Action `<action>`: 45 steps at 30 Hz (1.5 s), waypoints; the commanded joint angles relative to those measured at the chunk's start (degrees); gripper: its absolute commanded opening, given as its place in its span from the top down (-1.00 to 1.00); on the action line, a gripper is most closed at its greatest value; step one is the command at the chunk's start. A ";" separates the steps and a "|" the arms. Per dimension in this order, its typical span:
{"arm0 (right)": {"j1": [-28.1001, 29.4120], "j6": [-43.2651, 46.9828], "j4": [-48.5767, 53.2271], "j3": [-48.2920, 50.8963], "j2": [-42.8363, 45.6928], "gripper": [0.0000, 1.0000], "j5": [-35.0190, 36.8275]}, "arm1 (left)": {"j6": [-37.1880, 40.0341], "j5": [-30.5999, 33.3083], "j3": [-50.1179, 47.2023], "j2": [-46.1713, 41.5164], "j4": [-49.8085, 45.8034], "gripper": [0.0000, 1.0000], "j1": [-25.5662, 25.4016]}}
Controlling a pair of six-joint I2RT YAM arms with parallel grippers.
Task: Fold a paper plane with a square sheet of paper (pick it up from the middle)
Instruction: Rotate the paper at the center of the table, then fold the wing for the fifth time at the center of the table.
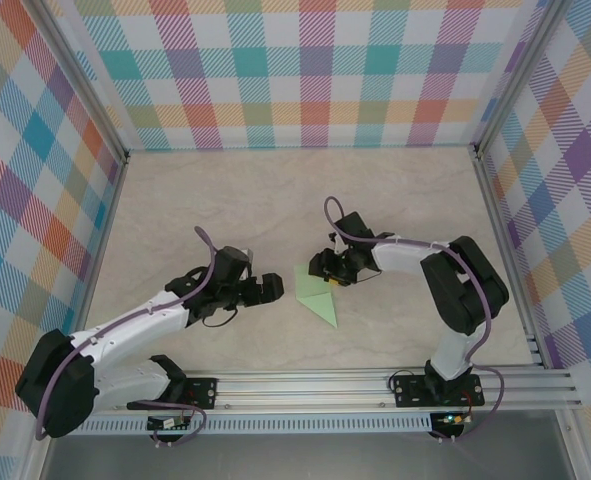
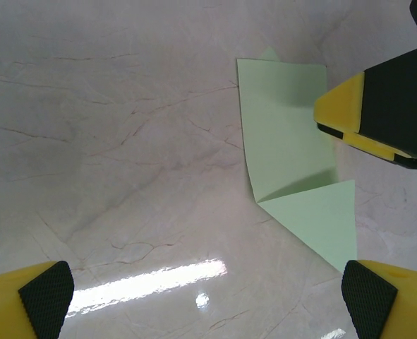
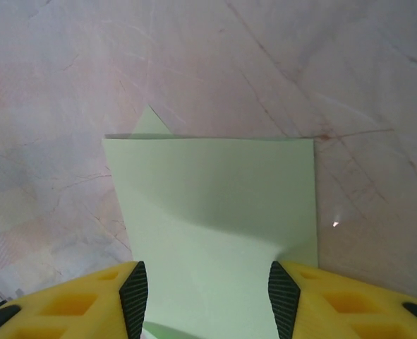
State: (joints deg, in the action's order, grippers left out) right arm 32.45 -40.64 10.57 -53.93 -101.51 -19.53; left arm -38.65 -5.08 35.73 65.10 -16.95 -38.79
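The square sheet of paper [image 1: 315, 296] is pale green and partly folded, lying on the table's middle with a pointed flap toward the near edge. In the left wrist view the paper [image 2: 286, 148] shows a crease and a triangular flap. My right gripper [image 1: 331, 268] hangs low over the sheet's far right part; in its wrist view the gripper [image 3: 208, 300] is open, its fingers straddling the paper [image 3: 208, 198], which runs under the right pad [image 3: 283, 296]. My left gripper [image 1: 266, 289] is wide open just left of the sheet, nothing between its fingers [image 2: 47, 296].
The marble-pattern tabletop [image 1: 225, 200] is walled by checked panels at the back and both sides. A metal rail [image 1: 375, 385] runs along the near edge by the arm bases. Bare table lies behind and to the left of the paper.
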 commanded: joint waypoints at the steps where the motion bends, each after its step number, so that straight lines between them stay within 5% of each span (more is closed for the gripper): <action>1: -0.19 -2.48 0.77 1.66 0.90 -0.04 0.43 | -2.68 -1.12 -0.13 0.40 2.67 -1.00 0.81; 9: -0.68 -6.33 3.99 4.99 5.66 -0.06 6.87 | -6.05 -1.02 -2.73 -0.67 3.43 -1.00 0.82; 19: -0.67 0.41 5.39 3.44 15.28 -0.16 -0.46 | -8.23 -2.76 -1.10 -0.98 4.17 -1.00 0.81; 25: -0.76 0.48 7.93 9.38 22.83 0.42 -3.96 | -10.30 -4.60 -0.51 1.79 6.92 -1.00 0.77; 28: -0.78 -0.44 7.27 12.93 24.48 0.62 -5.63 | -11.15 -6.59 0.52 5.04 9.06 -0.80 0.73; 45: -0.63 3.20 8.53 13.13 25.40 0.72 -7.97 | -12.45 -6.10 5.81 15.67 9.92 -0.62 -1.51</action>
State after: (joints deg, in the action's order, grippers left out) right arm 31.86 -39.68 17.37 -39.29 -77.19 -27.07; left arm -50.59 -11.07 39.81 79.90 -7.16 -39.68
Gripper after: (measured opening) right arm 0.137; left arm 0.813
